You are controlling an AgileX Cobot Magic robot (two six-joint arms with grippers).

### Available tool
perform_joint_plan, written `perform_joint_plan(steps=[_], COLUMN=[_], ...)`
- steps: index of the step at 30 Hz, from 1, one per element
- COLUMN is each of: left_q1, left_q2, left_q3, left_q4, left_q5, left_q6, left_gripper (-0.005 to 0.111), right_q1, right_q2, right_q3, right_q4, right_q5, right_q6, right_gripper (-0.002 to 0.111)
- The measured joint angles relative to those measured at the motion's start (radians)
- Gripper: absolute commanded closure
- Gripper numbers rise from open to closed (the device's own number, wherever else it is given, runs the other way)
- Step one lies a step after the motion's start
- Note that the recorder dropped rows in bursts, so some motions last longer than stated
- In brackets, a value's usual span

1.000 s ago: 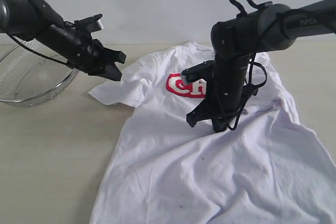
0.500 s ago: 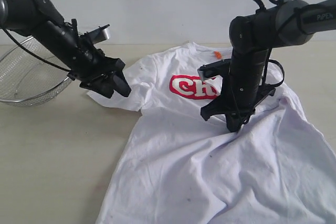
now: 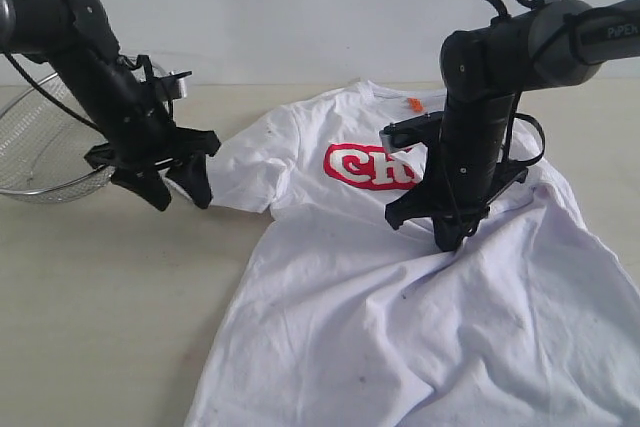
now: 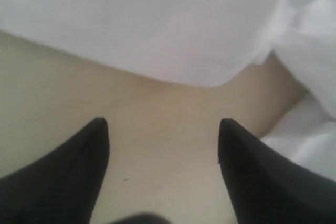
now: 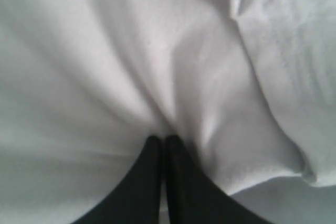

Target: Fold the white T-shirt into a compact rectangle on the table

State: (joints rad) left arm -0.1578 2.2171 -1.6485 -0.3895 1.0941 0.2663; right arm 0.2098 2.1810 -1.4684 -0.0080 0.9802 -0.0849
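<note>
Your right arm (image 3: 480, 117) hides the end of the red lettering (image 3: 360, 165) on the wrinkly white short-sleeved T-shirt (image 3: 400, 327), which is spread on the pale beige table (image 3: 100, 297) with its hem cut off. Right gripper (image 3: 448, 243) closed, pinching its fabric. Left gripper (image 3: 180, 199) partly open beside the sleeve; round wire-mesh basket (image 3: 45, 194) behind.

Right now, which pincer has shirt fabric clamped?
The right pincer, shut on the white T-shirt; the left pincer stands open over the table, holding nothing.

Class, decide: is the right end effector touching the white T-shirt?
Touching. The right wrist view shows the right end effector pinching the white T-shirt.
</note>
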Motion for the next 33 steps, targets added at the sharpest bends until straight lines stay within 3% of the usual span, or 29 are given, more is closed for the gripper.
perform_joint_plan(steps=[4, 14, 26, 33], left_q1=[0.000, 0.000, -0.001, -0.010], left_q2=[0.010, 0.058, 0.072, 0.092], left_q3=[0.000, 0.000, -0.010, -0.021], left_q4=[0.092, 0.012, 0.026, -0.055], left_q5=[-0.030, -0.291, -0.337, -0.350], left_q6=[-0.087, -0.121, -0.127, -0.106], left_gripper=[0.048, 0.048, 0.043, 0.043], right_q1=[0.000, -0.002, -0.002, -0.003], right_q2=[-0.002, -0.002, -0.002, -0.002], right_q3=[0.000, 0.002, 0.002, 0.002], right_q4=[0.000, 0.008, 0.008, 0.008], right_q5=[-0.004, -0.005, -0.005, -0.005], right_q6=[-0.014, -0.026, -0.030, -0.033], right_gripper=[0.109, 0.109, 0.109, 0.109])
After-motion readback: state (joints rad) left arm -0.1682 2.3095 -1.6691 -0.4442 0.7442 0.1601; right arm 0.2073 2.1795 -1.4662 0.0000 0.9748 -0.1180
